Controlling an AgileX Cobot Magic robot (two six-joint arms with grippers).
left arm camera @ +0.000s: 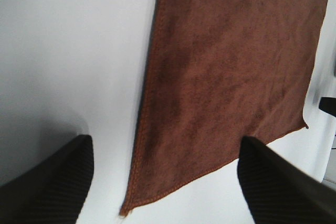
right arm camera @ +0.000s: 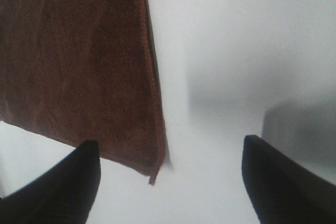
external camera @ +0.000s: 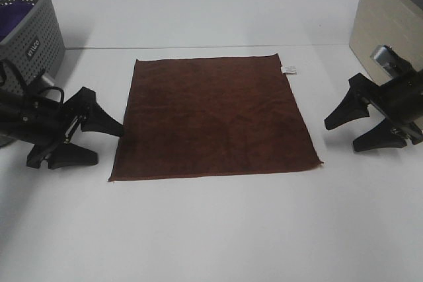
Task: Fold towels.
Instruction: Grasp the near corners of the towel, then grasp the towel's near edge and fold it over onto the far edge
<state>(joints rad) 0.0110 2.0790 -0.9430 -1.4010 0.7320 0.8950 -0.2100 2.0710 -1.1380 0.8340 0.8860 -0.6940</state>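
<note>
The reddish-brown towel (external camera: 215, 118) lies flat and spread out in the middle of the white table, with a small white tag (external camera: 289, 69) at its far right corner. My left gripper (external camera: 99, 142) is open and empty just left of the towel's left edge, near its front left corner. My right gripper (external camera: 344, 133) is open and empty a little right of the towel's right edge. The left wrist view shows the towel (left arm camera: 231, 77) between the open fingers (left arm camera: 52, 182). The right wrist view shows the towel's front right corner (right arm camera: 79, 66) between open fingers (right arm camera: 283, 182).
A grey perforated basket (external camera: 30, 31) with a purple cloth (external camera: 13, 18) inside stands at the far left. A beige box (external camera: 386, 18) stands at the far right. The white table (external camera: 211, 229) extends in front of the towel.
</note>
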